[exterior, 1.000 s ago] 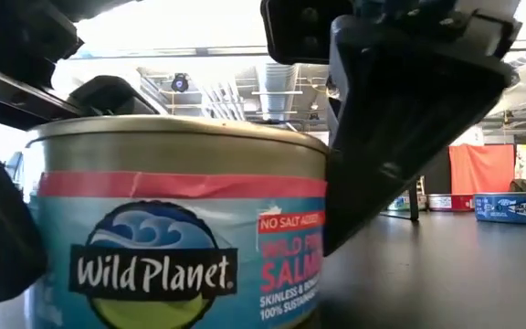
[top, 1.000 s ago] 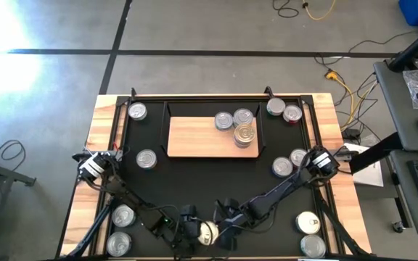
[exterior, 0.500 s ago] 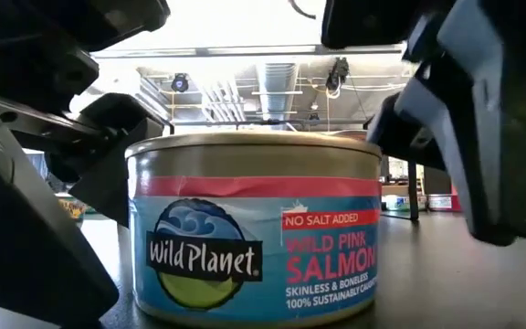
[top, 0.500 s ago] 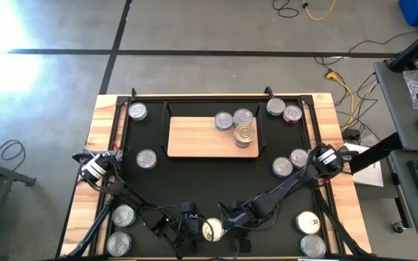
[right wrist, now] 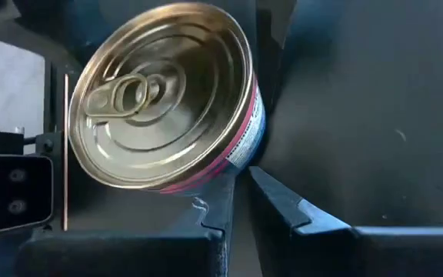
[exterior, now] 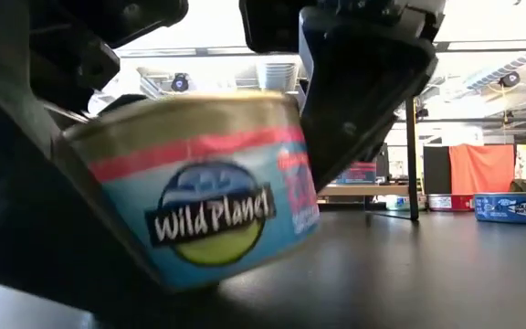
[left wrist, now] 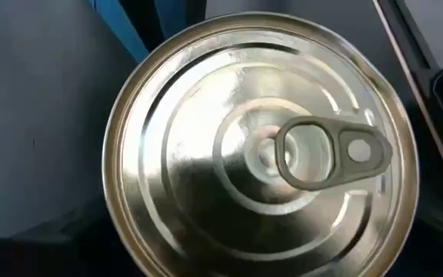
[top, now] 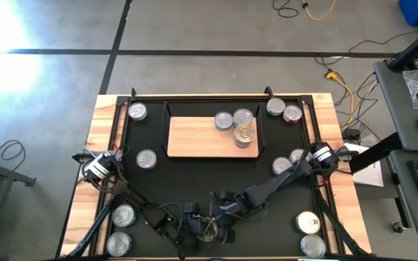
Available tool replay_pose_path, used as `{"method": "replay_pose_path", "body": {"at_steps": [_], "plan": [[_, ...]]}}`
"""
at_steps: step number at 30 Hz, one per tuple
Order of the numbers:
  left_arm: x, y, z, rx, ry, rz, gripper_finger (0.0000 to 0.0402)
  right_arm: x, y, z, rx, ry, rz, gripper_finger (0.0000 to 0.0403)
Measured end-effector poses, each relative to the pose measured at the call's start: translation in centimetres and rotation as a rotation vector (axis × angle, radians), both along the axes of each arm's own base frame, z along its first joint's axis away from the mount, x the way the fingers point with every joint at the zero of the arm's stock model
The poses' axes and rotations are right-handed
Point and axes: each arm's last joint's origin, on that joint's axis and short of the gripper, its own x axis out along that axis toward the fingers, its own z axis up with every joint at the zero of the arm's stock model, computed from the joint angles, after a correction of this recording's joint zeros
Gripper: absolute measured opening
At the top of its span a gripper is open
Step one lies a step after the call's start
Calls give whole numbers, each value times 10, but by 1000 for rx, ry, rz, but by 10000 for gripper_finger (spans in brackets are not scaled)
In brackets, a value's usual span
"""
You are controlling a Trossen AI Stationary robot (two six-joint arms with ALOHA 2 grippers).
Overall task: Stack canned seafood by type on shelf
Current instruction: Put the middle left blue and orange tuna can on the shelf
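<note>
A short tin [exterior: 199, 187] with a gold pull-tab lid and a blue "Wild Planet" label with a red band sits tilted at the mat's near edge [top: 207, 229]. Its lid fills the left wrist view [left wrist: 260, 150]. My left gripper [top: 194, 226] reaches it from the left, my right gripper [top: 222, 217] from the right. The light-wood shelf [top: 194, 138] lies at the far middle. Two single tins [top: 223, 120] and a stack [top: 245, 135] stand on its right part. My left gripper has the tin between its fingers, which stand against opposite sides of the side wall [right wrist: 261, 92], slanting down from the upper left. One finger [exterior: 53, 228] runs under the tin's lower left. The tin is tilted, lid toward this wrist; the contact spots are mostly hidden. My right gripper meets the tin's side wall low down [right wrist: 244, 158] with its fingertips [right wrist: 261, 178], which are almost together. It comes slanting from the table's right. In the low view a finger [exterior: 350, 128] lies against the tin's raised right side.
Loose tins stand on the black mat [top: 194, 181]: two at left [top: 146, 159], two at the far right [top: 276, 107], two by the right arm [top: 281, 166], and pairs in the near-left [top: 123, 215] and near-right [top: 308, 222] corners. The shelf's left half is bare wood.
The tin stood upright on the mat between the two grippers; now it is tipped, its right side raised and its lid turned toward the left arm. My right gripper drew back toward the right, then came in again against the tin.
</note>
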Motion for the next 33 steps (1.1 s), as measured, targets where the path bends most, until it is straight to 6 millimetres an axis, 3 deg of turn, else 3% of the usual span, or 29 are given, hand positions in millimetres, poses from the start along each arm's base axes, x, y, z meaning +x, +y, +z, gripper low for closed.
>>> {"method": "replay_pose_path", "body": {"at_steps": [6,14,17,23,33], "plan": [[0,5,-2,2,-37,100,380,-5,-7,4,-84,94,16,34],[-6,15,-12,3,-47,202,380,-27,-11,-1,-105,357,55,34],[-6,15,-13,5,-46,204,380,-26,-7,-1,-93,328,62,34],[-3,13,-15,17,-39,183,382,-7,0,4,-71,109,28,34],[11,17,-13,55,-71,213,396,7,1,-11,-40,45,7,33]]}}
